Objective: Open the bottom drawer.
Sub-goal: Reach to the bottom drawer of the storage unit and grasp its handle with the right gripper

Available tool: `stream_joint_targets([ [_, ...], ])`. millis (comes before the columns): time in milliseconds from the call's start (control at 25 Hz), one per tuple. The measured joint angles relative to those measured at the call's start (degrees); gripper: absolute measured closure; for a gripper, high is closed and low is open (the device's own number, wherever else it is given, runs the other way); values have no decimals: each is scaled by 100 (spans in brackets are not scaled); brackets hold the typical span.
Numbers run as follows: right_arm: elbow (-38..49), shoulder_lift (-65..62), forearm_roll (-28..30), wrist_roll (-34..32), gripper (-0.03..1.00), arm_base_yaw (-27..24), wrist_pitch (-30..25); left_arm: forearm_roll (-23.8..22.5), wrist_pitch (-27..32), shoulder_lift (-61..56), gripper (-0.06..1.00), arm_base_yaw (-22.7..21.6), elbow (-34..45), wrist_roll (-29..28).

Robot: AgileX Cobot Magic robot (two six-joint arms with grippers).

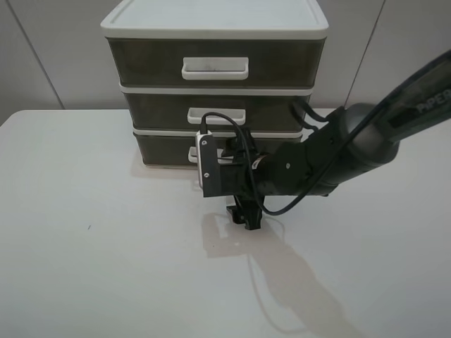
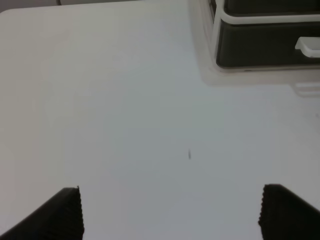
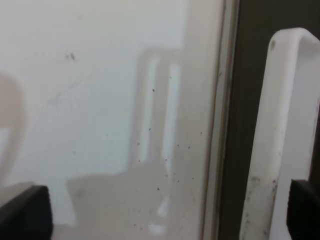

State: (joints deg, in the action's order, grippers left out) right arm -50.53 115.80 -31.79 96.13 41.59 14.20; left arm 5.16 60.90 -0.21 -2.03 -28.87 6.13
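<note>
One bottom drawer (image 1: pixel 162 149), lowest of three in a single white-framed desktop unit (image 1: pixel 211 17) at the back of the table (image 1: pixel 84 282). Smoky brown-grey translucent front, looks shut, and it sits flush under the middle drawer (image 1: pixel 158 111) and top drawer (image 1: pixel 141 63). Each drawer has one white loop handle; the bottom drawer's handle (image 3: pixel 280 130) is speckled with dirt. Two grippers. The right gripper (image 3: pixel 167 210) has its jaws spread wide: one fingertip (image 3: pixel 304 210) sits right at that handle, contact unclear, and the other is out over the table. The left gripper (image 2: pixel 172 210) also has its jaws wide apart, holding nothing, over bare table well apart from the unit. There are several dark specks (image 2: pixel 189 154) on the table.
</note>
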Motion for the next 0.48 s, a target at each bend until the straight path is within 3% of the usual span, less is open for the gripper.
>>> stream_joint_targets([
  [480,-236,0,-275,319,15,-64,-202,-1,0,0,23,0,0,0],
])
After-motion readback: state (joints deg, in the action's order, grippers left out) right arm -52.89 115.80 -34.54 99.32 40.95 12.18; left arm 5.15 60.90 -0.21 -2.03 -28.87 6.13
